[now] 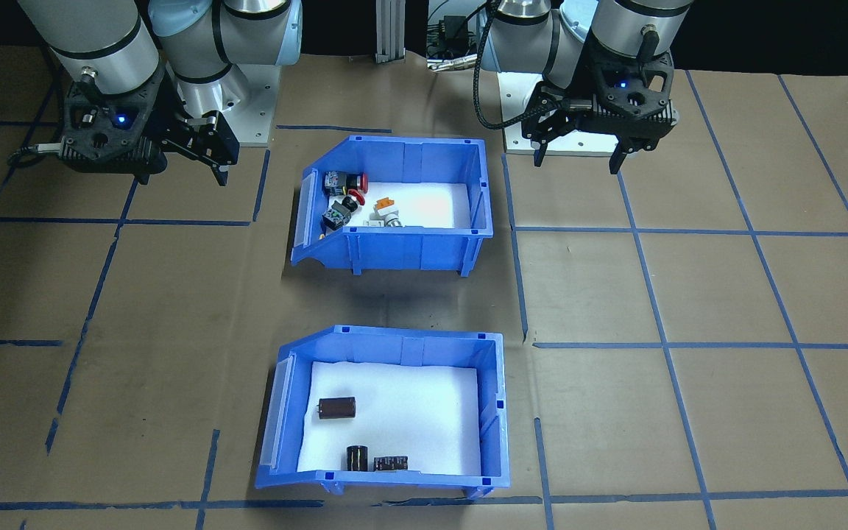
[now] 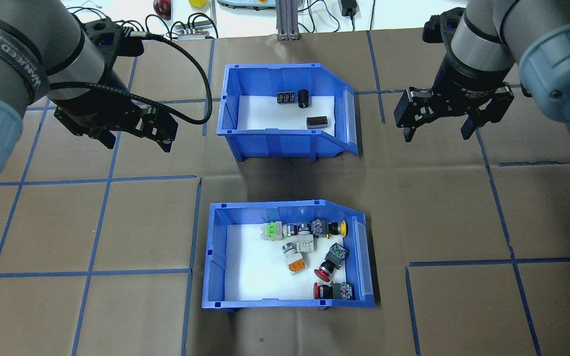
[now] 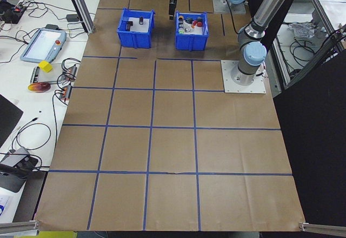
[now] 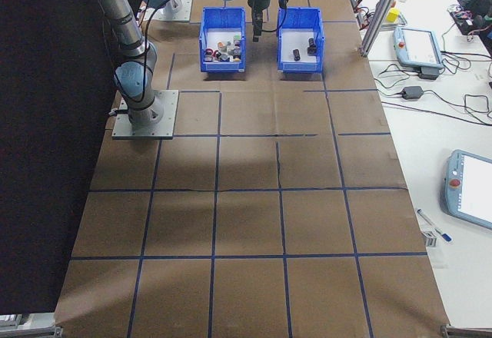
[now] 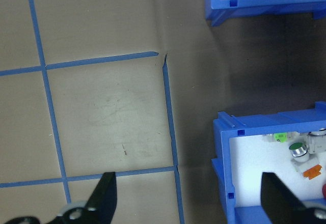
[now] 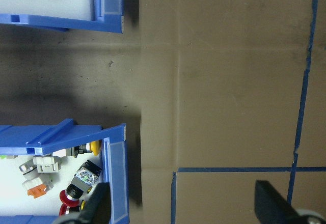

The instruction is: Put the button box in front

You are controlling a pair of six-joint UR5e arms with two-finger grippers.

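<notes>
1. Below the left gripper (image 2: 134,133), jaws spread, lies bare counter (image 2: 117,222); nothing stands under it.
2. Toward the middle from those jaws stand the button box (image 2: 215,257) and the capacitor bin (image 2: 228,104), with an open strip of counter between them.
3. Under the right gripper (image 2: 436,129), jaws spread, the counter is bare; both bins stand inward of it.

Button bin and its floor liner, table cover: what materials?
Blue open-top button bin: looks like moulded plastic, glossy, with ribbed walls. White floor liner: probably foam, matte, flat. Brown table cover: seems paper or cardboard sheet, matte, with creases and blue tape lines.
</notes>
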